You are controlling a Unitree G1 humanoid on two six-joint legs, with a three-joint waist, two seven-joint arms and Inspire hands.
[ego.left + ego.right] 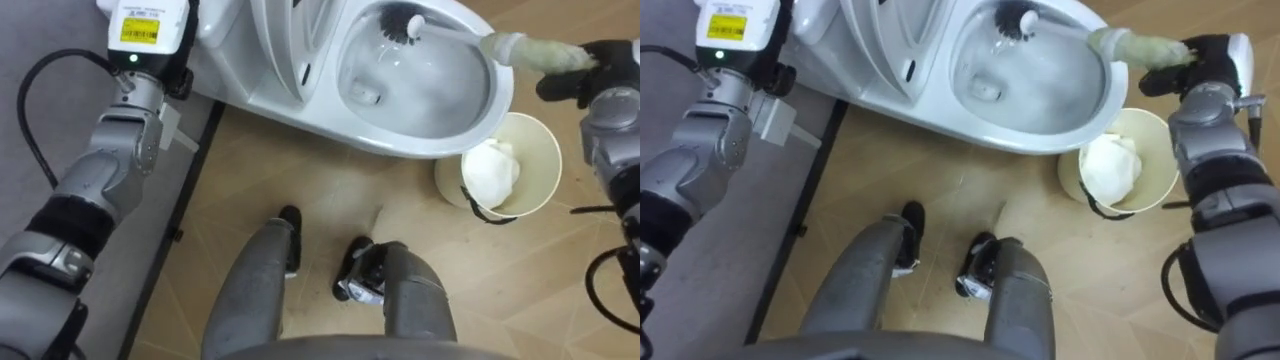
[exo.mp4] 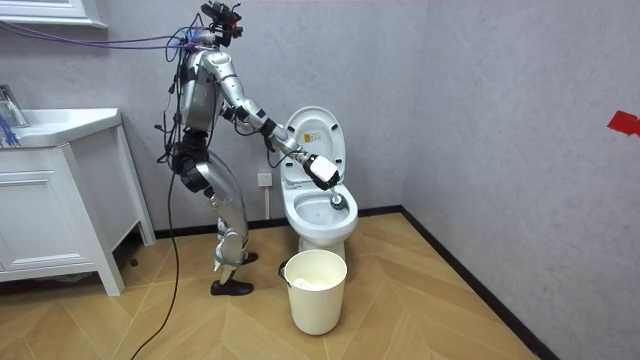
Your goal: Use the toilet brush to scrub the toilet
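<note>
The white toilet (image 1: pixel 300 112) stands open, its lid raised at the left of the bowl. A toilet brush rests its black head (image 1: pixel 402 27) against the far inner wall of the bowl. Its pale, padded handle (image 1: pixel 530 50) runs right over the rim. My right hand (image 1: pixel 592 72) is curled round the end of that handle, beyond the bowl's right rim. My left hand (image 1: pixel 140 25) is up by the lid at the top left edge, and its fingers are cut off. In the room view I stand nearly upright at the left of the toilet (image 2: pixel 318 225), an arm reaching over it.
A cream waste bin (image 1: pixel 538 150) with white paper inside stands close against the bowl's right front, under my right arm; it shows in the room view (image 2: pixel 315 290) too. A grey wall runs along the left. A white vanity cabinet (image 2: pixel 60 200) stands behind me.
</note>
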